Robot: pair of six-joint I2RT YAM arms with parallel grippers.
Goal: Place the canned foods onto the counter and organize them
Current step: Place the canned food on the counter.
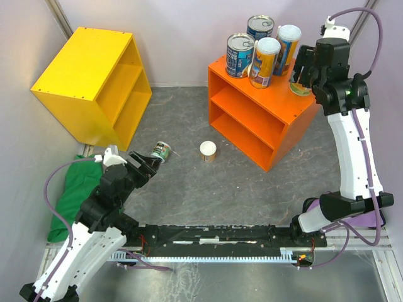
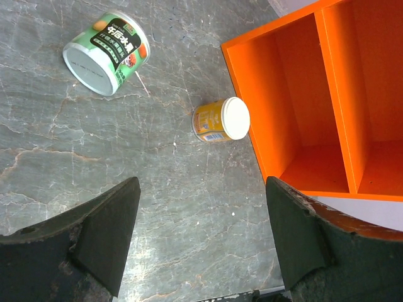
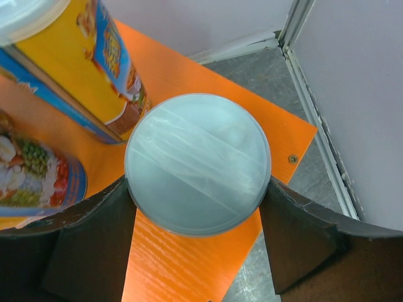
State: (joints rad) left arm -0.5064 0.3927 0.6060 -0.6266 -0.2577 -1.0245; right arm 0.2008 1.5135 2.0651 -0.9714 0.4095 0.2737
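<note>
At the right-hand end of the orange counter (image 1: 280, 107), the right pincer (image 1: 301, 80) is closed around a short pale-lidded can (image 3: 197, 165), one finger against each side of its rim. Whether the can's base already rests on the counter top cannot be told.

The step in hand appears to be setting this can down. To that pincer's left stand the cans already placed: two slim white-lidded cans (image 1: 265, 61) just beside it and two blue-labelled tins (image 1: 240, 55) beyond them, all upright and close together. The gripped can sits near the counter's edge. The next move therefore calls for a gentle release and a straight lift clear, without nudging the can outward or brushing the slim can alongside.

The left pincer (image 2: 201, 242) hangs wide and empty over the grey surface (image 2: 75, 157). Ahead of it and to its left, a green-labelled can (image 2: 107, 53) lies on its side, near but untouched. Ahead and slightly to its right, a yellow-labelled can (image 2: 221, 119) stands upright just in front of the counter's open shelves. Both have yet to go up. The green one will probably need a grasp across its body, because it may roll if pushed.
</note>
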